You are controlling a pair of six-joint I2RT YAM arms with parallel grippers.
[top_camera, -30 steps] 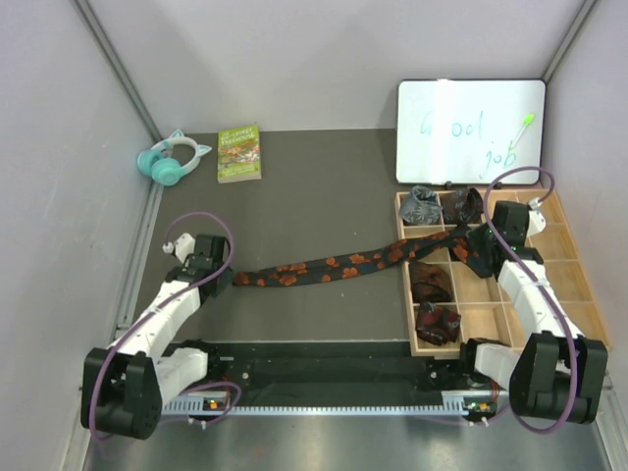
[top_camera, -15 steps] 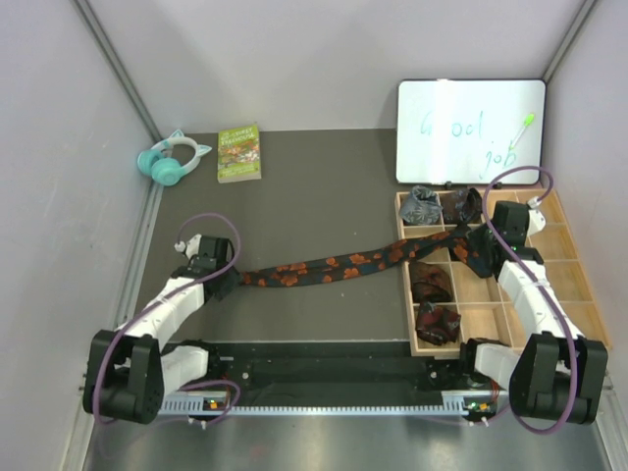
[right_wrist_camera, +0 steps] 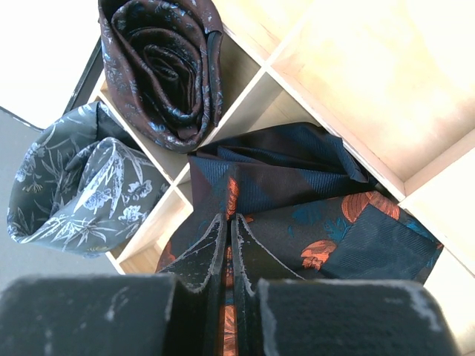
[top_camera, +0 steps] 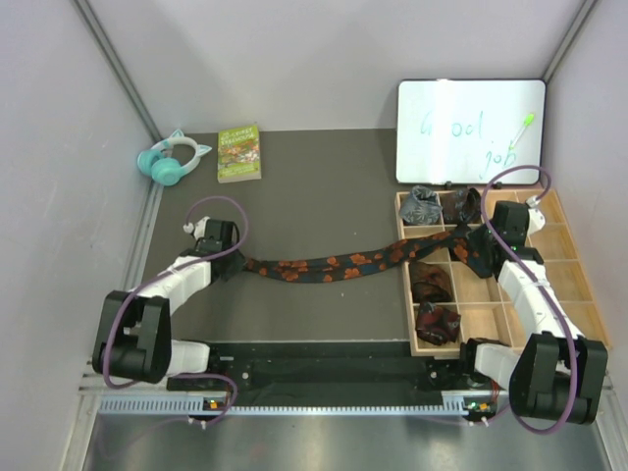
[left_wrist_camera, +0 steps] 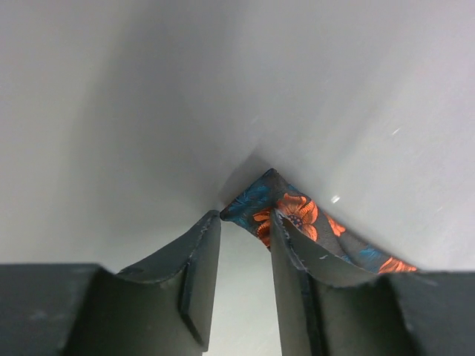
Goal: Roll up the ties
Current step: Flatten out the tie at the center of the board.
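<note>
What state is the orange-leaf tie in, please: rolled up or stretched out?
Stretched out: the tie runs as one long strip from the left gripper to the right gripper over the tray.

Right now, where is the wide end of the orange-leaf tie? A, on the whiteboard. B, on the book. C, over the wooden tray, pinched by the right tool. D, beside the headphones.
C: the right tool is shut on the orange-leaf tie above the wooden tray.

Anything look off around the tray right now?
Yes: the black orange-leaf tie lies unrolled, its wide end draped over the tray dividers and the rest stretched across the table toward the left gripper. The other ties sit rolled in compartments.
</note>
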